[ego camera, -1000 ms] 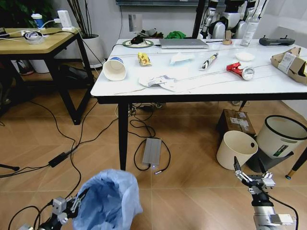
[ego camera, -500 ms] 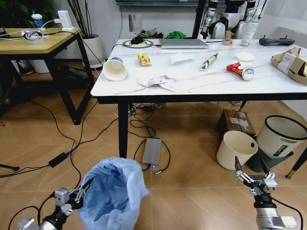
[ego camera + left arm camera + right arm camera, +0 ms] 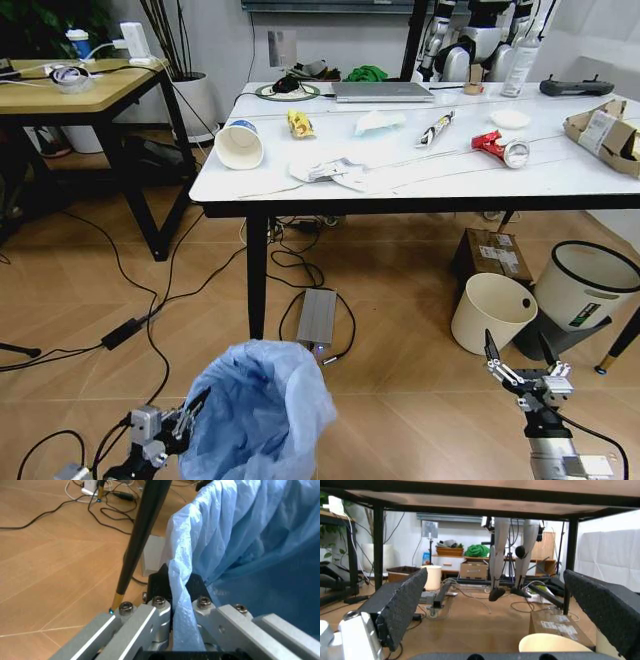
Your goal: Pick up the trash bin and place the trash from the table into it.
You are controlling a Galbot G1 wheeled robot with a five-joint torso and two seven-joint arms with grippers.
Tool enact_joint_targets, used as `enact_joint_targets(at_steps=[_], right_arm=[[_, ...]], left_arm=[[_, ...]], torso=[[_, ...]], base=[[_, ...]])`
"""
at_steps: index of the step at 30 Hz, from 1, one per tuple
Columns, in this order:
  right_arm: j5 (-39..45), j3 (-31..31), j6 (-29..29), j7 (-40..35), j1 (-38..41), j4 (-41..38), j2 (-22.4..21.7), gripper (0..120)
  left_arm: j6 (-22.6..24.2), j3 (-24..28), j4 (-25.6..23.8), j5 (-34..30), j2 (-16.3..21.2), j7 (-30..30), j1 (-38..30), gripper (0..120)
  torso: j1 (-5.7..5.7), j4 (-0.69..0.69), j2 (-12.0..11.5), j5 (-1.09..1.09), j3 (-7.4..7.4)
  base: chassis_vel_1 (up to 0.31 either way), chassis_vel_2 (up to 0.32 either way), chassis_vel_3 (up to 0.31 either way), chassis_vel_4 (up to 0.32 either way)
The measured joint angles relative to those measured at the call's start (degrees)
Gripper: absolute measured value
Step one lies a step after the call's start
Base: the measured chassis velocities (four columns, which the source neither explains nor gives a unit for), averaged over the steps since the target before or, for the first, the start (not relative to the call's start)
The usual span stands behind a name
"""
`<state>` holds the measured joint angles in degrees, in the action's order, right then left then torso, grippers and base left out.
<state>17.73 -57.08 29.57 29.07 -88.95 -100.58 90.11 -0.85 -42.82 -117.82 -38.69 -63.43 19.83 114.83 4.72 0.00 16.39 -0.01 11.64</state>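
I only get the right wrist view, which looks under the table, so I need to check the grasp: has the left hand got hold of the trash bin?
Observer: Yes. The left hand is shut on the blue bag at the rim of the trash bin.
Operator: Where is the bin relative to the table?
Observer: It is low at the robot's left front, short of the table and nearer the robot than the table's front left leg.
Operator: My right hand is open here. What trash is on top?
Observer: A paper cup on its side near the front left corner, tissues toward the middle, and a red can farther right.
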Motion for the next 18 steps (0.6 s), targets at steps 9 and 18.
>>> enact_joint_targets(at_steps=[9, 18], right_arm=[[0.1, -0.1, 0.0, -0.1, 0.1, 0.4, -0.3, 100], [0.8, 0.0, 0.2, -0.1, 0.2, 0.7, -0.9, 100]], left_arm=[[-0.7, 0.2, 0.2, 2.0, -1.0, 0.5, -0.6, 0], [-1.3, 0.0, 0.7, 3.4, -1.8, 1.4, -0.4, 0]], torso=[[0.67, -0.01, 2.3, 0.01, 1.63], [1.35, 0.00, 4.5, 0.01, 3.18]], base=[[0.000, 0.000, 0.000, 0.000], [0.000, 0.000, 0.000, 0.000]])
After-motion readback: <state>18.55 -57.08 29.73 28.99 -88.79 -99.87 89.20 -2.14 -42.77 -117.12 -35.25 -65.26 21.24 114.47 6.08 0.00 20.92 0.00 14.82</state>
